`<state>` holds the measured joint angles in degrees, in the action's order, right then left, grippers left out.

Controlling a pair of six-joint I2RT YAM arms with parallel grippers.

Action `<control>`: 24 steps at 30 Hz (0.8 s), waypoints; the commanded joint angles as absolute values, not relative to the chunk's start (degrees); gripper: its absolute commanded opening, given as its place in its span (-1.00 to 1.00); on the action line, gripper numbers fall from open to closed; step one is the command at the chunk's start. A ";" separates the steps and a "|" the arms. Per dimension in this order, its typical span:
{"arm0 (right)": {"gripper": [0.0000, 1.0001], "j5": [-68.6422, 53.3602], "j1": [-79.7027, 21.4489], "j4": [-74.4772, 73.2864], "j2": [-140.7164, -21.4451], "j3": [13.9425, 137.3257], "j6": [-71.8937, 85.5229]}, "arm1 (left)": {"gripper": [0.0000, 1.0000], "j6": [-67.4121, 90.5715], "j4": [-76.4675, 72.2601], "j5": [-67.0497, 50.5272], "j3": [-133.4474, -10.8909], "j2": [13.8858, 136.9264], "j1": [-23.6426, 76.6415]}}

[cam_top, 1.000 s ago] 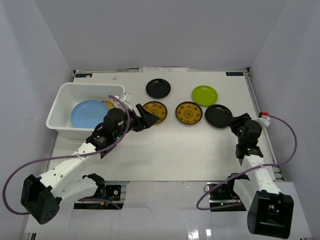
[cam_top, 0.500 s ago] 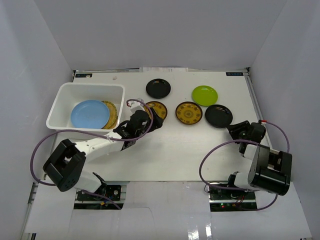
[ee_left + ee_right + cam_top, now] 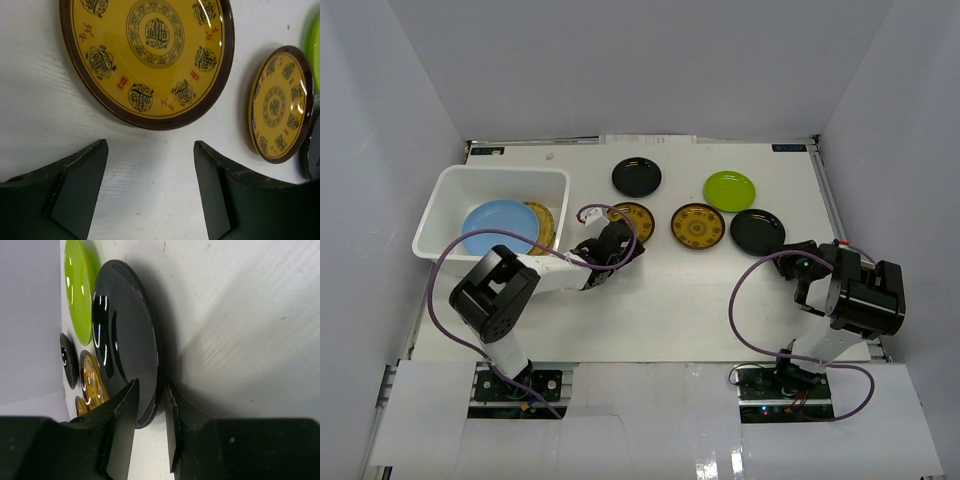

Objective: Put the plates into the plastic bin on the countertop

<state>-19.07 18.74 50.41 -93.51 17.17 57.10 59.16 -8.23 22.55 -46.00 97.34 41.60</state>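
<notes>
Attention goes first to the left gripper (image 3: pixel 150 146), which hangs low over the countertop (image 3: pixel 35 125) with its jaws spread wide and nothing between them. Just ahead of its fingertips lies a yellow-brown patterned plate (image 3: pixel 150 55), flat on the white surface. I think the wide opening suits an approach to the near rim of this plate, the loose one closest to the plastic bin (image 3: pixel 448 182). A second patterned plate (image 3: pixel 280 105) lies to its right, apart from it.

The right gripper (image 3: pixel 151 390) is at the near edge of a glossy black plate (image 3: pixel 120 330). Its jaws stand narrow, one finger over the rim and one on the table side, so they seem to pinch it. The plate appears to rest on the table, not yet lifted. A hold at the edge is sensible, because a flat plate offers no other place to take.

Inside the bin a light blue plate (image 3: pixel 498 228) lies on the floor and a yellow-brown patterned plate (image 3: pixel 544 225) leans toward the right wall; whether a second one is there I cannot tell. The lime green plate (image 3: pixel 730 190) and the other black plate (image 3: pixel 636 177) lie farther back. By my judgement five plates remain outside.
</notes>
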 commanded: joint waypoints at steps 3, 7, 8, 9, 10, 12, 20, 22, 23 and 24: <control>-0.36 -19.16 19.07 56.69 -95.36 17.31 59.68 | 0.59 63.98 -8.43 25.57 -46.67 98.61 40.52; -0.37 -19.07 19.07 57.57 -96.50 17.58 60.12 | 0.58 65.91 -8.70 27.59 -46.32 98.70 40.52; -0.38 -18.72 19.07 57.48 -96.59 17.49 60.03 | 0.59 66.53 -8.61 28.29 -46.32 98.96 40.52; -0.45 -18.72 19.07 57.83 -96.68 17.40 60.12 | 0.58 67.75 -8.27 29.26 -46.32 99.23 40.34; -0.59 -18.89 19.07 58.18 -96.77 17.23 60.20 | 0.58 68.11 -8.09 29.53 -46.75 99.66 40.34; -0.72 -19.33 19.07 58.97 -96.59 16.96 60.21 | 0.54 69.51 -5.12 31.54 -48.07 101.50 40.34; -0.84 -17.58 19.07 55.82 -85.44 11.62 59.33 | 0.44 71.54 -3.08 35.86 -49.31 101.78 39.64; -0.85 -17.23 19.07 54.76 -80.72 10.55 59.15 | 0.28 71.54 -2.46 36.38 -49.74 102.39 39.38; -0.84 -17.14 19.07 53.54 -79.20 9.94 59.15 | 0.22 71.46 -2.20 36.39 -50.27 102.74 39.29; -0.84 -17.14 19.07 52.74 -77.62 9.15 59.06 | 0.15 71.54 -1.85 36.39 -50.45 103.01 39.20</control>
